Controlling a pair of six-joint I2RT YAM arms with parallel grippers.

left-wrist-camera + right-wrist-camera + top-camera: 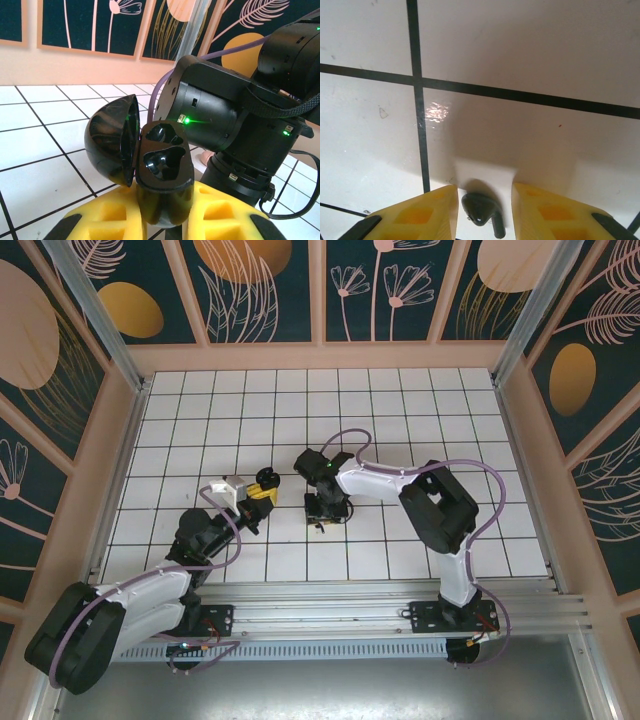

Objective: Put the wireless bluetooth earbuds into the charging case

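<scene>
The black charging case (165, 172) stands tilted between the yellow fingers of my left gripper (167, 205), which is shut on it. Its lid (111, 140) hangs open to the left, and both wells (165, 160) are empty. In the top view the left gripper (262, 490) holds the case well above the tiles. A black earbud (481, 209) lies on a white tile. My right gripper (484, 195) is open and straddles it, one yellow finger (427, 212) close on its left, the other a little apart. From above, the right gripper (322, 518) points straight down, just right of the case.
The right arm's black wrist housing (220, 117) looms close behind the case. A small pale pink piece (205, 158) lies on the tile at its foot, mostly hidden. White tiled floor (420, 420) stretches behind, fenced by peach walls (320, 355).
</scene>
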